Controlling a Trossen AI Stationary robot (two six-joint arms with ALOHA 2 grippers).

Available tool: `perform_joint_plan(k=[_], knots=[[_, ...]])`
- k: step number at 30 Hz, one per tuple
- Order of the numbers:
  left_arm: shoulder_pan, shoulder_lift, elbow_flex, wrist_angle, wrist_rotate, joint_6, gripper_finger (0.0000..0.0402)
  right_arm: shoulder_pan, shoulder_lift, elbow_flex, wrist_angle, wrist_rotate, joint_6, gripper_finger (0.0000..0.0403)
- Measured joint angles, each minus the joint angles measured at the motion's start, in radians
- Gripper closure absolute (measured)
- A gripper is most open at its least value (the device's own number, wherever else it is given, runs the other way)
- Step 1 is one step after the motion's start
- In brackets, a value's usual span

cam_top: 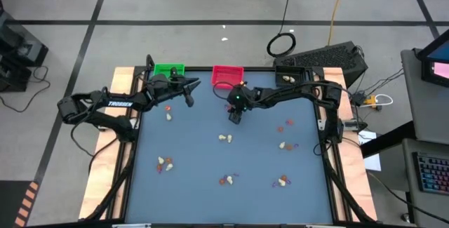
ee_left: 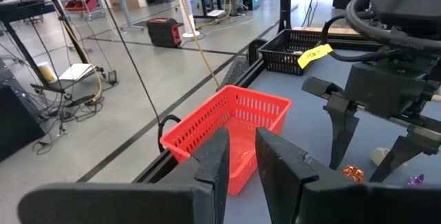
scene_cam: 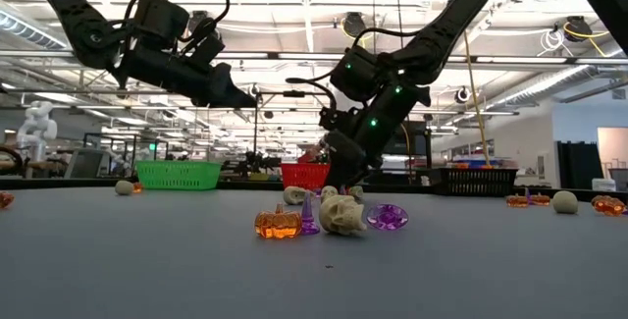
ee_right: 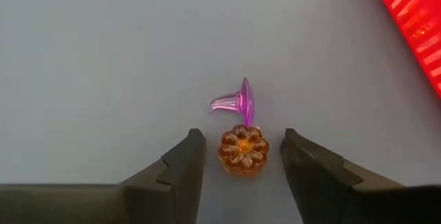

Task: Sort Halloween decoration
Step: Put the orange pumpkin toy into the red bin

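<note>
Your right tool point(ee_right: 240, 156) is hanging over the grey bench point(cam_top: 210, 172) near its far edge, fingers partly open and gripping nothing. The small translucent orange pumpkin trinket point(ee_right: 242, 149) is lying directly between the two fingertips, flat on the bench and roughly round, so it is offering no long axis to align with. This is the relation the coming move is turning on: the pumpkin is sitting centred in the gap, and a straight closing looks sufficient.

Touching the pumpkin's far side is the purple translucent witch-hat trinket point(ee_right: 237, 102), tipped over with its point lying sideways (you are risking a nudge to it if the tool travels further forward).

The red mesh plastic tray point(cam_top: 227, 75) is standing just beyond the right tool at the bench's far edge, with the green mesh plastic tray point(cam_top: 168, 69) beside it and the black mesh tray point(ee_left: 293, 49) further along.

Your left tool point(ee_left: 238, 160) is waiting raised near the green tray, fingers narrowly parted with nothing between them.

The remaining cream, orange and purple Halloween trinkets point(cam_top: 224, 138) are lying scattered in small clusters across the bench, well apart from the right tool and not standing in its way.
</note>
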Motion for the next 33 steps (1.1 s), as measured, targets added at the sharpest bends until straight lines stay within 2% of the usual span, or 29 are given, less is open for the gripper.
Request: perform_joint_plan(k=[12,22,33], knots=[[0.000,0.000,0.000,-0.003,0.000,0.000,0.0325,0.000,0.001,0.000,0.002,0.001,-0.019,0.0316],[0.000,0.000,0.000,-0.003,0.000,0.001,0.0325,0.001,-0.025,-0.002,-0.021,-0.003,-0.030,0.0311],[0.000,0.000,0.000,-0.003,0.000,0.000,0.0325,0.001,-0.079,-0.002,-0.024,-0.001,-0.037,0.0348]])
